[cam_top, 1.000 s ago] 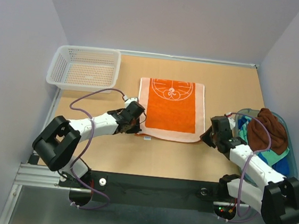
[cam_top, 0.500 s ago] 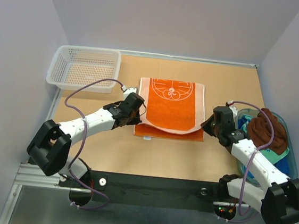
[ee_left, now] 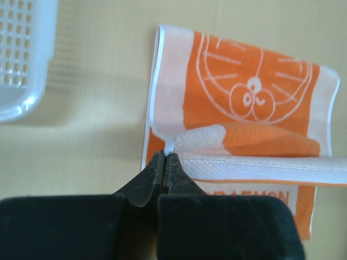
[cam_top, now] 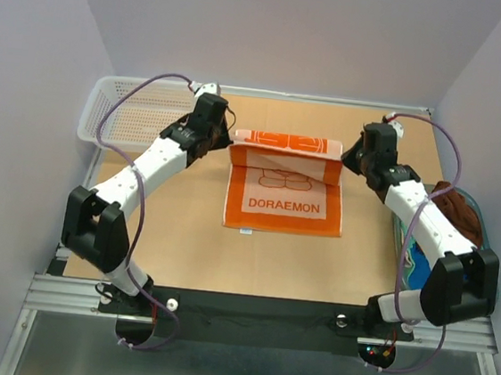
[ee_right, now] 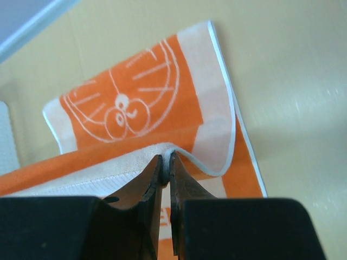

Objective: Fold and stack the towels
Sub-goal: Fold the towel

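Left gripper (ee_left: 165, 157): jaws pinched tight on the orange towel's (cam_top: 284, 191) left corner. A little nub of pale border pokes out between the tips.
Right gripper (ee_right: 165, 158): same story on the right corner, fingers closed on the white hem with no gap showing.
Where the towel is: middle of the table (cam_top: 181, 252), between the two arms, with its bottom layer flat on the wood.
Held edge: up off the surface and stretched level between both grippers, over the far half of the towel.
Top flap: slopes from that raised edge down to a fold at the far side; both wrist views show the white circle face print on it.
Lower layer: lying flat at the near side, reading "DORAEMON" in the top view.
Left arm: reaches far forward, its wrist just beside the basket (cam_top: 137, 113) at the far left corner.
Right arm: stretched out along the right side, passing over the tub (cam_top: 410, 262).
Brown towel (cam_top: 461, 210): bunched up at the tub, well apart from the orange one.
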{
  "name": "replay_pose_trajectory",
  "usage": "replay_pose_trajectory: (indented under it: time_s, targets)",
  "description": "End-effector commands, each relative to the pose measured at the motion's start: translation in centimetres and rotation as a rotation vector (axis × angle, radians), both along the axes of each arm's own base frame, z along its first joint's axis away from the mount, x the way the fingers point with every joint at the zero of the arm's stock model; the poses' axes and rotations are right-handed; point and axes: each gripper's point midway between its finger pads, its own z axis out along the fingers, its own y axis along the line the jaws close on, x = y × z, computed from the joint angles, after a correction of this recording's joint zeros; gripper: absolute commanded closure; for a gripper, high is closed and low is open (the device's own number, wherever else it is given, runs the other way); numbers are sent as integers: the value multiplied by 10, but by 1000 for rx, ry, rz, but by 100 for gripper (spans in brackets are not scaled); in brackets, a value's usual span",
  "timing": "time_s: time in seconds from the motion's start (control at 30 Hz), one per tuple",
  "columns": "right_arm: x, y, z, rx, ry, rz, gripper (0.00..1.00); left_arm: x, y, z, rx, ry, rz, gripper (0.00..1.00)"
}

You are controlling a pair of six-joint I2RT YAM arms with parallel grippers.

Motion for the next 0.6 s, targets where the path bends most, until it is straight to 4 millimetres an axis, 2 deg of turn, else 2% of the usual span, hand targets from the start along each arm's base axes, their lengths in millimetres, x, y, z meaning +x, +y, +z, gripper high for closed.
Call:
replay_pose_trajectory:
  time_s: [0.0, 0.03, 0.07, 0.1, 0.13, 0.17, 0.2, 0.27, 0.3, 0.4, 0.43, 0.57]
  targets:
    - [53, -11, 64, -4, -170, -13, 99, 41, 3, 28, 31, -60, -11, 100]
    - [61, -10, 70, 1, -185, 1, 99, 55, -1, 52, 10, -107, -9, 100]
    - [81, -14, 83, 1, -220, -5, 99, 72, -2, 66, 2, -131, -7, 100]
    - [90, -14, 90, 8, -239, -5, 99, 73, 2, 65, 4, -125, -5, 100]
    - [100, -14, 98, 4, -259, 11, 99, 91, -1, 79, -7, -157, -2, 100]
    - [111, -19, 106, 2, -286, 4, 99, 101, 4, 86, -12, -166, 11, 100]
    - [129, -19, 120, 1, -321, 7, 99, 117, 0, 101, -27, -202, 6, 100]
    - [148, -24, 137, -15, -370, 15, 100, 133, 2, 116, -41, -235, 11, 100]
    - [165, -25, 150, -27, -408, 19, 99, 148, 5, 130, -56, -273, 20, 100]
    - [190, -31, 170, -46, -475, 18, 100, 170, 14, 155, -82, -349, 40, 100]
    - [203, -33, 177, -60, -501, 24, 100, 178, 16, 166, -86, -386, 42, 100]
    - [228, -33, 190, -79, -581, 47, 99, 198, 20, 189, -118, -507, 35, 100]
